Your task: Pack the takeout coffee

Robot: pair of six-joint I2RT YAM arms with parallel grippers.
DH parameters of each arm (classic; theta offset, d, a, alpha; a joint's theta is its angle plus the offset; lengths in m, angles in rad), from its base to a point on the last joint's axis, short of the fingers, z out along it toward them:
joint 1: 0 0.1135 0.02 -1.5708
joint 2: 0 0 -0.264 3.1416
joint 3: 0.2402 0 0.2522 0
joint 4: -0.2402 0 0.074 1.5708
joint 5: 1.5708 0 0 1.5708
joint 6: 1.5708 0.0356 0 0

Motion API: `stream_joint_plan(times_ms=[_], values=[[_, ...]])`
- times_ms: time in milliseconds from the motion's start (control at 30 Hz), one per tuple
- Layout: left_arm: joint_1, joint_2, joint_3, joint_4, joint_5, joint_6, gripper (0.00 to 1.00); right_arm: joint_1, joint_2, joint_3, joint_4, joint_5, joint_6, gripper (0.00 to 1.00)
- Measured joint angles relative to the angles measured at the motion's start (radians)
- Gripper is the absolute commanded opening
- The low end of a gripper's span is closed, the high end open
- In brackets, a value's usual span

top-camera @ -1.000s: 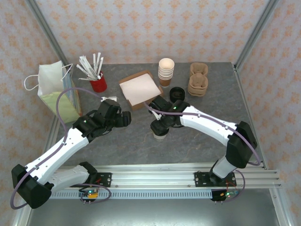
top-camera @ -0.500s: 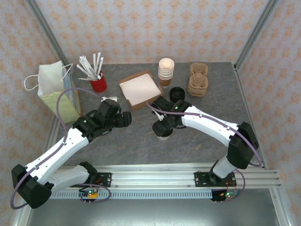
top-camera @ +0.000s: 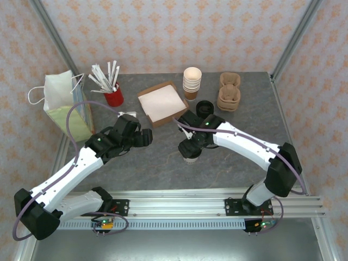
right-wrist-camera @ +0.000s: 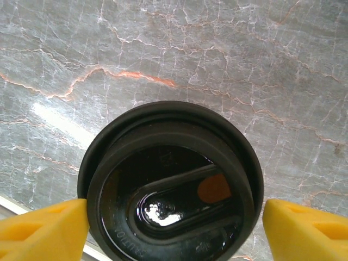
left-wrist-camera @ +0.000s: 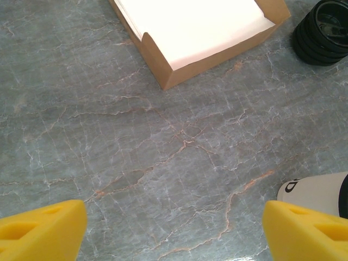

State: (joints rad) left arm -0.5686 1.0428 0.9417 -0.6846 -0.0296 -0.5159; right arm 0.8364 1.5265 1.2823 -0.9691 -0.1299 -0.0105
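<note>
The takeout coffee (right-wrist-camera: 171, 185), a cream paper cup under a round black lid, stands upright on the grey table (top-camera: 163, 157). My right gripper (right-wrist-camera: 174, 223) hangs right above it, open. Its yellow fingertips (right-wrist-camera: 43, 228) flank the lid's rim without squeezing it; the cup (top-camera: 189, 157) peeks out beneath that gripper (top-camera: 191, 148) near the table's middle. To the left of the cup, my left gripper (top-camera: 144, 136) is open over bare stone with nothing between its fingers. In the left wrist view the cup's cream side (left-wrist-camera: 312, 191) shows at the lower right, just above that gripper's (left-wrist-camera: 174, 228) right fingertip.
A white-and-green paper bag (top-camera: 65, 103) stands at the left edge. At the back are a red cup of stir sticks (top-camera: 113, 97), a brown box of napkins (top-camera: 160, 103), stacked lidless cups (top-camera: 192, 81), loose black lids (top-camera: 204, 107) and pulp cup carriers (top-camera: 229, 91).
My right gripper's fingers have spread apart from the coffee's lid, and that arm has shifted slightly to the right. The left arm has barely moved.
</note>
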Motion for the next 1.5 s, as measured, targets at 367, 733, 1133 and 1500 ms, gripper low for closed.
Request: stream_joint_plan(times_ms=[367, 733, 1133, 1500], values=[[0.000, -0.017, 0.000, 0.001, -0.016, 0.017, 0.85, -0.014, -0.135, 0.014, 0.040, -0.001, 0.010, 0.85], [0.000, -0.061, 0.000, 0.003, -0.081, 0.050, 0.85, -0.015, -0.480, -0.153, 0.457, -0.041, 0.013, 0.98], [0.002, -0.069, 0.093, -0.010, -0.269, 0.092, 0.89, -0.022, -0.402, -0.218, 0.597, 0.341, 0.135, 0.99], [0.022, -0.047, 0.230, -0.068, -0.375, 0.117, 0.90, -0.022, -0.387, -0.234, 0.620, 0.248, 0.094, 0.99]])
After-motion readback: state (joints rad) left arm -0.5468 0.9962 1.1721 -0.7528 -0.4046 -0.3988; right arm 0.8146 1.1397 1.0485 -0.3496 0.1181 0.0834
